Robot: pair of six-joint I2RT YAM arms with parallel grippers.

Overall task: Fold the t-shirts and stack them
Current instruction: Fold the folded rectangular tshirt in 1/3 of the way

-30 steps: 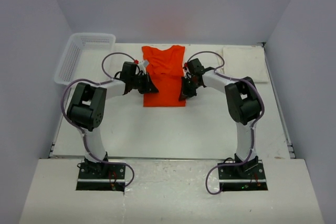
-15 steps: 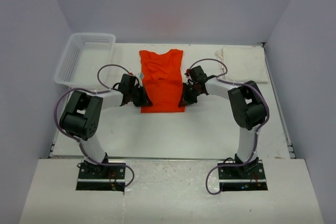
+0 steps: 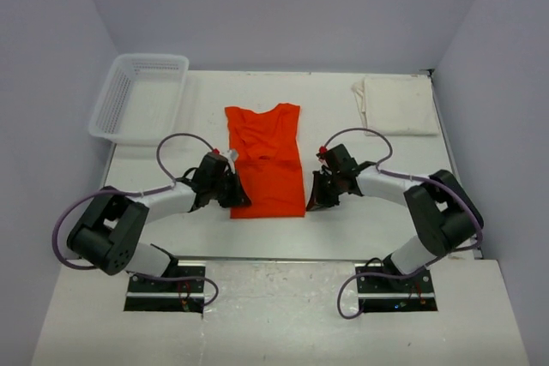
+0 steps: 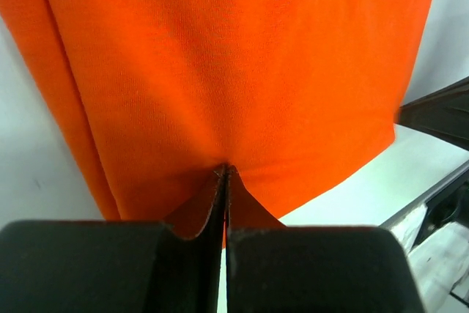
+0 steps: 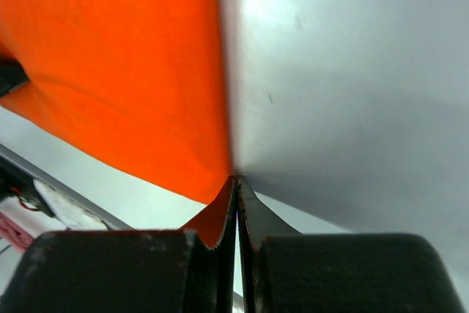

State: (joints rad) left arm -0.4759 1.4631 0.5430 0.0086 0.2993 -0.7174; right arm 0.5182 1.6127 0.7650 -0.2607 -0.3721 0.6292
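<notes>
My left gripper (image 4: 226, 170) is pinched closed on the orange shirt (image 4: 242, 71) at its near left corner. My right gripper (image 5: 236, 179) is pinched closed on its near right corner. The orange shirt lies flat mid-table (image 3: 360, 229), hem towards the near edge. The cream shirt (image 3: 399, 105) lies at the far right corner. The basket (image 3: 151, 57) sits at the far left corner, with both shirts outside it.

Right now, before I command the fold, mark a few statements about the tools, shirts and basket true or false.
1. The left tool is shut on the orange t-shirt. True.
2. The right tool hangs open. False: it is shut on the same shirt's near right edge.
3. The cream t-shirt lies on the orange one. False: it lies apart, at the far right.
4. The basket stands at the far left. True.
</notes>
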